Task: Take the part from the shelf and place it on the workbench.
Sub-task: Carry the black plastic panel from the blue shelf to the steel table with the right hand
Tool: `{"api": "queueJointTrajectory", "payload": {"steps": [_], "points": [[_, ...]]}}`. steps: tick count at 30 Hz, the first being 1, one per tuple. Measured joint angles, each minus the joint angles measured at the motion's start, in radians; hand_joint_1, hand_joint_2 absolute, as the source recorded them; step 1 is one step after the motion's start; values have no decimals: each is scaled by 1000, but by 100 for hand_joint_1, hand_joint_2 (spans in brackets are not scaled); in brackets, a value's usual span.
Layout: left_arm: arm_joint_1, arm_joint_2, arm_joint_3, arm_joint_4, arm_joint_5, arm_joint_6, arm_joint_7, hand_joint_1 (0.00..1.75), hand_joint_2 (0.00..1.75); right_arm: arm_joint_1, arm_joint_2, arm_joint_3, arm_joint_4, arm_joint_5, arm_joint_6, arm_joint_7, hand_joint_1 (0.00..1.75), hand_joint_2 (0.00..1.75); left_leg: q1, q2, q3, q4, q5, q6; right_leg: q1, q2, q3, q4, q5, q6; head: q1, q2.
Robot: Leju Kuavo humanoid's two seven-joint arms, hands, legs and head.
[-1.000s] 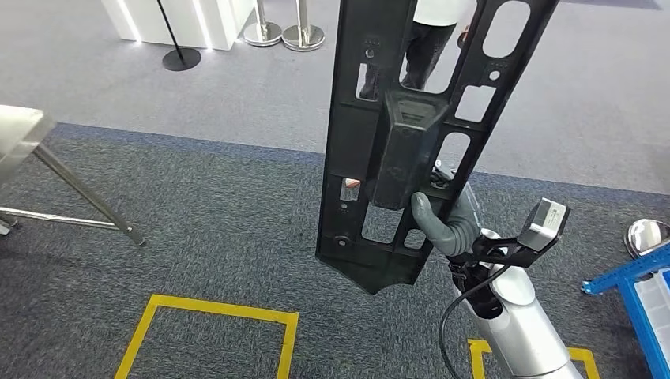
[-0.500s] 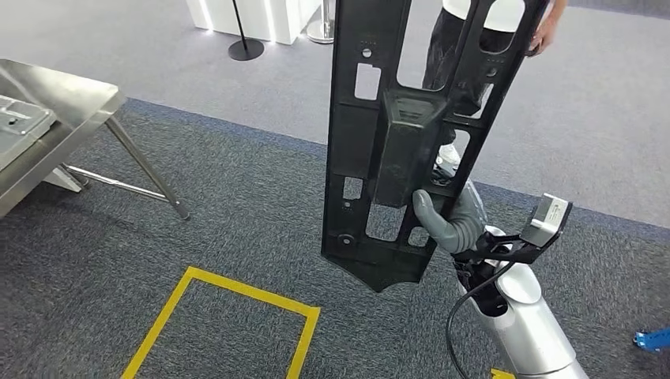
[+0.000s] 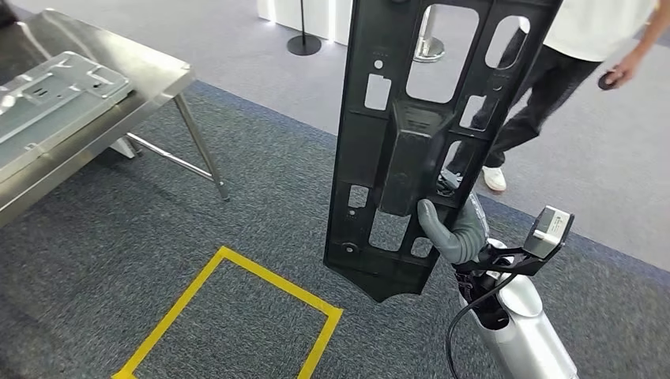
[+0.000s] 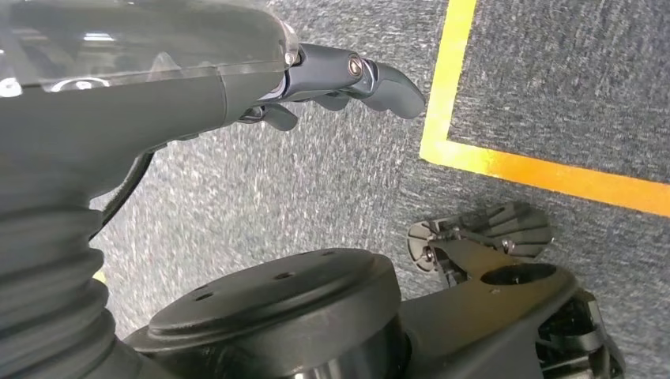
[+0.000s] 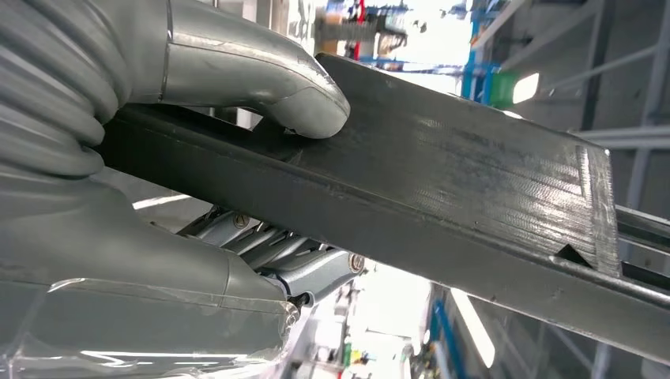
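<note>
The part is a long black plastic panel [image 3: 411, 142] with cut-outs and a raised block in its middle, held upright in front of me. My right hand [image 3: 450, 229] grips it low down, thumb across the front. Close up, the thumb [image 5: 269, 87] presses on the panel's dark edge [image 5: 474, 181] with fingers [image 5: 269, 253] behind. The steel workbench [image 3: 150, 83] stands at the left, some way from the panel. My left hand [image 4: 348, 79] hangs over the carpet, fingers curled loosely, holding nothing.
A grey metal tray-like part [image 3: 47, 99] lies on the workbench. Yellow floor tape [image 3: 229, 308] marks a square on the dark carpet. A person [image 3: 585, 63] in a white top walks at the back right. A stanchion base [image 3: 303, 46] stands behind.
The whole view has swung: the workbench has come further into the picture from the left and the person has shifted right. The panel stays in my right hand's grip.
</note>
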Motion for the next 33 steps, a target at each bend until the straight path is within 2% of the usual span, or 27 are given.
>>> {"api": "queueJointTrajectory", "payload": {"steps": [1,3,4,5,6,8,10,11,12,13,14,16,17,18,19,20,21,23,25,26,27,28,29,30,31,32,33], "points": [[-1,-1,0,0,0,0,0,0,175,0,0,-1,0,0,1,0,145,175,-1,-11,-3,4,0,-3,-2,24,29,-64,25,-3,0,0],[-3,-2,0,0,1,1,-1,0,175,-1,1,-3,-1,0,2,-1,145,175,0,-31,-12,8,2,-14,-3,56,56,-128,39,-7,0,0],[-3,-3,0,0,1,1,-2,0,175,-3,1,-4,-2,1,4,0,145,175,1,-41,-17,8,5,-21,-1,56,57,-133,37,-9,0,0],[-3,-3,0,0,1,2,-2,0,175,-5,1,-4,-2,1,6,0,145,175,2,-52,-21,6,7,-28,-3,45,57,-136,39,-14,0,0],[-3,-3,0,0,2,2,-2,0,175,-8,1,-4,-2,0,8,0,145,175,1,-50,-24,9,6,-33,-4,33,59,-142,41,-19,0,0],[-4,-2,0,0,5,3,-3,0,175,-14,0,-5,-2,0,12,1,145,175,-2,-9,-45,60,-28,-44,-8,5,65,-153,46,-31,0,0],[-9,-1,1,0,9,4,-5,0,175,-15,-1,-6,-1,-2,14,3,145,175,-2,45,-95,181,-94,-52,-3,-25,68,-155,45,-37,0,0],[-12,0,1,0,11,4,-6,0,175,-15,-2,-7,-1,-3,14,4,145,175,-1,55,-118,240,-119,-55,-2,-41,68,-154,44,-38,0,0],[-14,0,1,0,11,5,-6,0,175,-15,-2,-8,0,-5,14,5,145,175,0,61,-128,274,-128,-56,-1,-55,68,-154,44,-38,0,0],[-14,0,1,0,11,5,-6,0,175,-16,-2,-8,1,-5,14,5,145,175,0,65,-120,271,-118,-56,0,-69,68,-153,42,-38,0,0],[-12,0,1,0,11,5,-6,0,175,-16,-2,-8,1,-6,14,6,145,175,0,72,-92,226,-91,-54,1,-81,69,-153,41,-37,0,0],[-6,1,1,0,10,6,-3,0,175,-18,-2,-10,1,-6,16,6,145,175,-5,112,-19,89,-37,-46,5,-102,72,-151,37,-32,0,0],[-3,1,1,0,10,6,-2,0,175,-19,-2,-11,1,-6,17,6,145,175,-9,132,6,35,-26,-39,8,-112,72,-149,35,-29,0,0],[-1,2,1,0,10,6,-1,0,175,-20,-2,-13,1,-7,18,6,145,175,-13,146,16,8,-25,-32,11,-122,70,-147,34,-25,0,0],[1,2,1,0,10,5,-1,0,175,-20,-2,-15,1,-7,18,6,145,175,-17,147,15,2,-28,-25,14,-133,68,-146,34,-21,0,0],[3,2,2,0,10,4,-1,0,175,-21,-2,-17,1,-8,19,7,145,175,-16,136,13,-2,-27,-19,15,-144,67,-145,34,-17,0,0],[4,2,2,0,10,4,-1,0,175,-21,0,-18,1,-9,19,7,145,175,-14,123,11,-4,-23,-13,13,-142,68,-143,29,-11,0,0],[5,0,2,0,10,2,-2,0,175,-22,5,-22,1,-11,19,7,145,175,-10,100,12,-10,-17,-3,8,-96,51,-100,-3,-1,0,0],[3,-1,2,0,9,1,-3,0,175,-19,10,-27,1,-13,21,7,145,175,-8,78,12,-11,-13,3,4,-40,-6,20,-64,3,0,0],[3,-1,2,0,9,0,-4,0,175,-14,11,-29,1,-15,22,6,145,175,-8,65,12,-11,-12,4,3,-29,-40,88,-88,4,0,0],[3,-1,2,0,8,-1,-6,0,175,-9,11,-31,1,-16,24,6,145,175,-8,52,12,-10,-12,5,3,-24,-66,135,-97,5,0,0],[4,-1,2,0,8,-1,-8,0,175,-5,11,-31,1,-16,25,6,145,175,-8,38,12,-9,-12,5,3,-23,-74,145,-85,4,0,0],[5,-2,2,0,8,-2,-9,0,175,-2,11,-32,1,-17,25,6,145,175,-8,24,14,-7,-12,5,3,-20,-63,113,-54,3,0,0],[5,-2,2,0,8,-2,-11,0,175,-1,11,-33,1,-17,26,5,145,175,-8,10,15,-5,-13,3,2,-11,-35,48,-13,0,0,0],[5,-3,2,0,8,-3,-12,0,175,-1,11,-34,1,-17,26,4,145,175,-8,-2,15,-3,-14,1,1,9,-4,-21,19,-3,0,0],[4,-4,2,0,8,-3,-13,0,175,0,11,-35,1,-17,27,3,145,175,-9,-14,13,1,-15,-2,0,29,21,-80,41,-6,0,0],[4,-5,2,0,9,-4,-15,0,175,0,12,-36,1,-17,28,2,145,175,-8,-25,9,3,-15,-7,0,44,36,-116,49,-7,0,0]]}}
